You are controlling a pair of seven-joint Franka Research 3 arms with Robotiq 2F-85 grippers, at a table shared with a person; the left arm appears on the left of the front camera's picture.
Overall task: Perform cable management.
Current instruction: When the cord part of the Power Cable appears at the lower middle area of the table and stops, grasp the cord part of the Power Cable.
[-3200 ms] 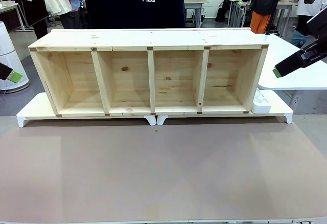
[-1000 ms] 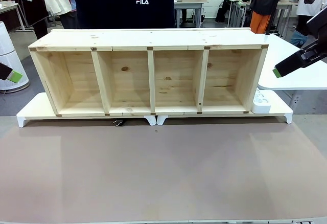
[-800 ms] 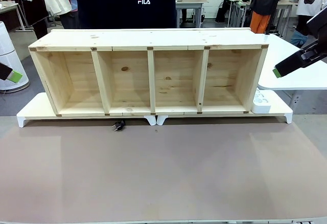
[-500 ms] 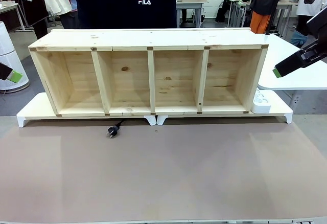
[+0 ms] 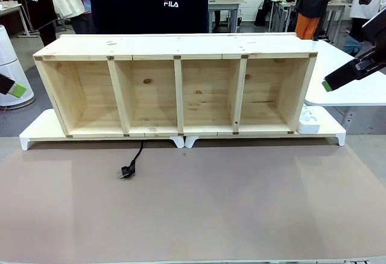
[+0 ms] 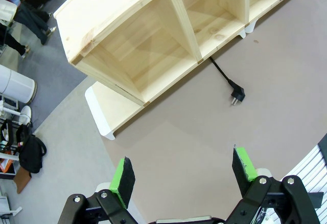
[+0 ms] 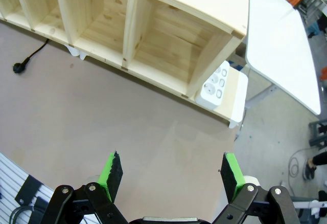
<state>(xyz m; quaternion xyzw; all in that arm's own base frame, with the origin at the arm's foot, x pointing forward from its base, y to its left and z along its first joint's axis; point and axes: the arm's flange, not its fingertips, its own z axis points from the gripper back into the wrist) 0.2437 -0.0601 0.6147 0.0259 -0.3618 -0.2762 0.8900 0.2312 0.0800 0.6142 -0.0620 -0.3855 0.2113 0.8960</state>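
Left wrist view: cable (image 6: 225, 79) beyond claw (image 6: 183, 169)

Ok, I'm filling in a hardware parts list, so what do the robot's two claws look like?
They match. The left claw and the right claw are both black two-finger units. Each finger is built from jointed link bars with silver pivot pins at the joints. The fingertips carry flat, bright green pads with black inner faces.

White "FILA" lettering (image 5: 172, 3), on the dark top (image 5: 139, 11) of the person across the table
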